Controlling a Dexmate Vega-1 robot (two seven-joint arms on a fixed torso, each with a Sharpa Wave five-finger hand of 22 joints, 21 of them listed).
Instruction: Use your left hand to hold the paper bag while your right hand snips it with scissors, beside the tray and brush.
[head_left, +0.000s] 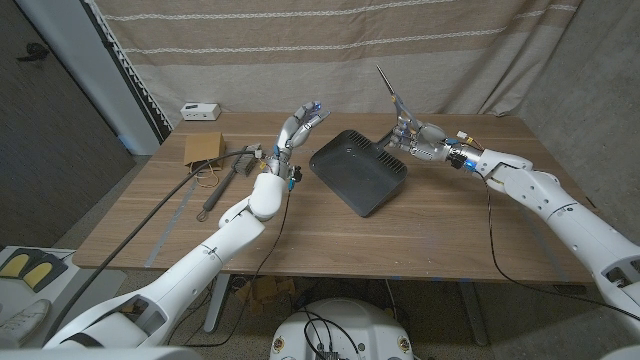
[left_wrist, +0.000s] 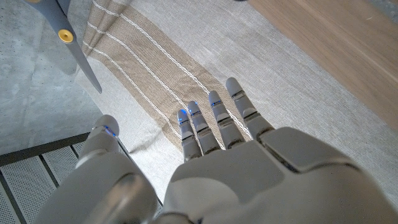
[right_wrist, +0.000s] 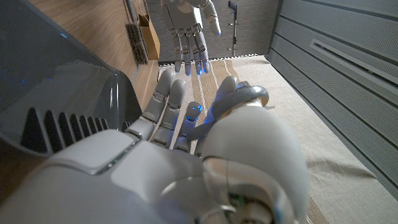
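The brown paper bag stands at the table's far left, apart from both hands; the right wrist view shows it as well. My left hand is raised above the table between the bag and the dark tray, fingers apart, holding nothing. In its own wrist view the left hand faces the curtain. My right hand grips the scissors behind the tray's far corner, blades pointing up. A grey handle loop sits around its fingers. The scissor blade also appears near my left hand.
A brush with a long handle lies on the table just right of the bag. A white box sits at the back left edge. A striped curtain hangs behind the table. A cable trails from my right arm.
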